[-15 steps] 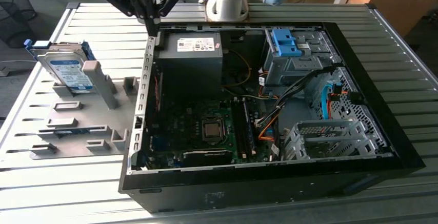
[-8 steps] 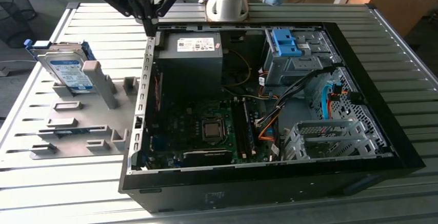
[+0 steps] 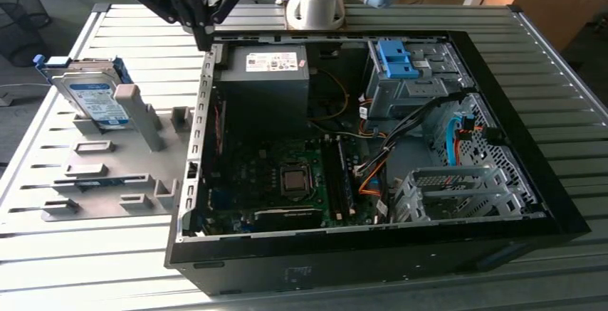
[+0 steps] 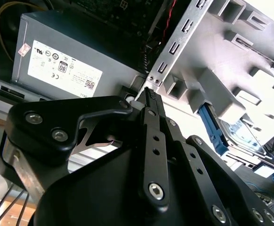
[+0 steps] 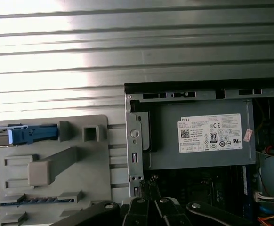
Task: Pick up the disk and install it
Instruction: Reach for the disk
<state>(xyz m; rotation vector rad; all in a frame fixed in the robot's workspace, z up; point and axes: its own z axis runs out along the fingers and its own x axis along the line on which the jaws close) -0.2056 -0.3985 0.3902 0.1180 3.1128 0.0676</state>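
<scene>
The disk point(image 3: 90, 99), a silver drive with a white-and-blue label in a blue carrier, stands propped upright in the grey holder plate point(image 3: 124, 176) at the exterior view's left. In the first wrist view the disk point(image 5: 29, 135) shows edge-on as a blue strip. In the second wrist view the disk point(image 4: 244, 134) sits behind the holder's posts. My gripper point(image 3: 203, 40) hangs above the far left corner of the open computer case point(image 3: 380, 254), some way from the disk. Its fingers are shut with nothing between them, as the gripper point(image 4: 149, 91) and gripper point(image 5: 151, 181) show in both wrist views.
The case lies open on a slatted metal table point(image 3: 105, 268). Inside are a grey power supply point(image 3: 261, 76), a motherboard point(image 3: 285, 183), loose cables, a blue bracket point(image 3: 394, 58) on the drive bay and a perforated metal cage point(image 3: 456, 190). The holder plate carries several upright posts.
</scene>
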